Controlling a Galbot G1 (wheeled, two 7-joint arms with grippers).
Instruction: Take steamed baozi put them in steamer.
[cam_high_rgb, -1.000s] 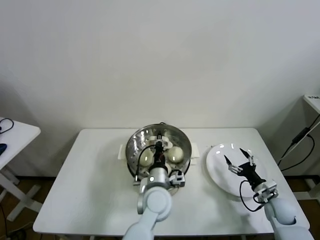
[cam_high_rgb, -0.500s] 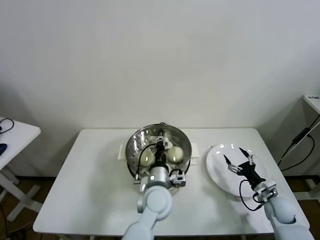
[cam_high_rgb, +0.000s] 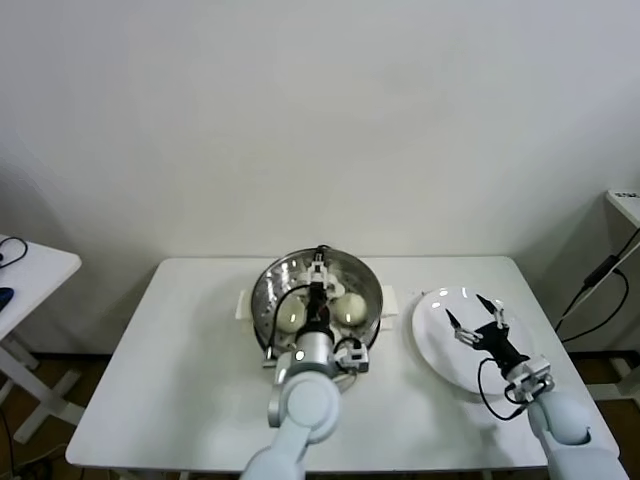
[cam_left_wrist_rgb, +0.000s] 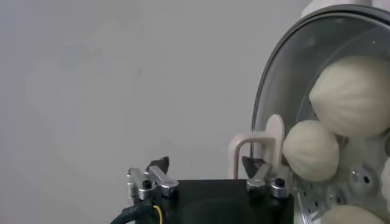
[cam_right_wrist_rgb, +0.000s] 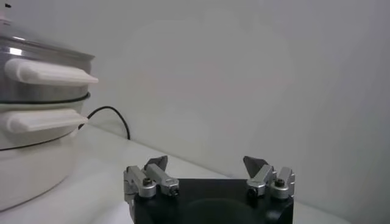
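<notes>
The steel steamer (cam_high_rgb: 268, 290) stands at the table's middle back on its white base. Two cream-white baozi (cam_high_rgb: 292, 318) (cam_high_rgb: 349, 308) lie in it either side of my left arm. The left wrist view shows four baozi (cam_left_wrist_rgb: 311, 150) on the perforated tray inside the rim (cam_left_wrist_rgb: 263, 103). My left gripper (cam_high_rgb: 318, 268) is open and empty, above the steamer's far part, and it also shows in its wrist view (cam_left_wrist_rgb: 206, 164). My right gripper (cam_high_rgb: 478, 316) is open and empty just above the flat white plate (cam_high_rgb: 440, 350). No baozi shows on the plate.
A white side table (cam_high_rgb: 30, 270) stands at the far left. Cables (cam_high_rgb: 600, 290) hang beyond the table's right edge. The right wrist view shows the steamer's wall (cam_right_wrist_rgb: 36, 91) with white handles and a black cable (cam_right_wrist_rgb: 113, 112) behind it.
My left gripper has opened and is empty. The right gripper has hardly moved.
</notes>
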